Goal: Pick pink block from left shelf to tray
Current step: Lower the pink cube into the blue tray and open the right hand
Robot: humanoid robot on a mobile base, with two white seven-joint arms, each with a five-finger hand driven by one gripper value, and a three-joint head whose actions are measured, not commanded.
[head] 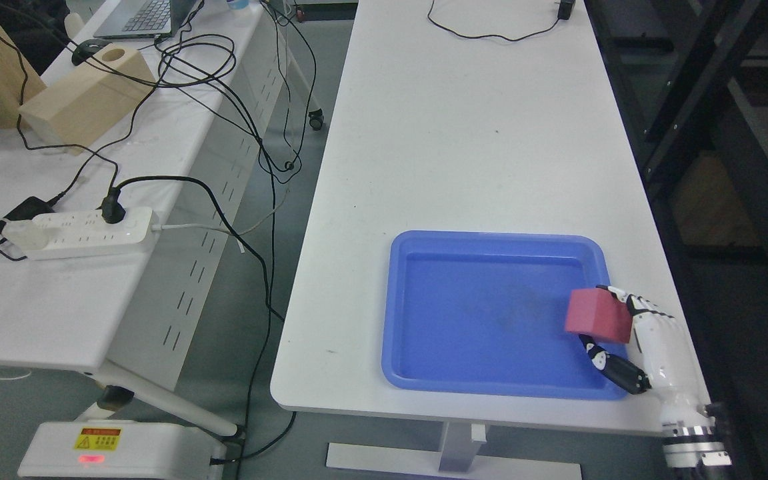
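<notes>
Head camera looks steeply down onto the white table (464, 147)

The tray (491, 380) lies at the table's (464, 147) near right end; the block (597, 315), in the right hand (624, 333), is over the tray's right edge.

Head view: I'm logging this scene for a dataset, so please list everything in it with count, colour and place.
Tray: one, blue, near end of the right white table.
Pink block: one, held over the tray's right edge.
Right table: one, white, a black cable at its far end.
Left table: one, white.
Power strip: one, white, on the left table, black plug in it.
Wooden block: one, pale, with a round hole, far left table.
Laptop: one, grey, far left table.
Right hand: one, white and black, gripping the pink block.
Left hand: not in view.
</notes>
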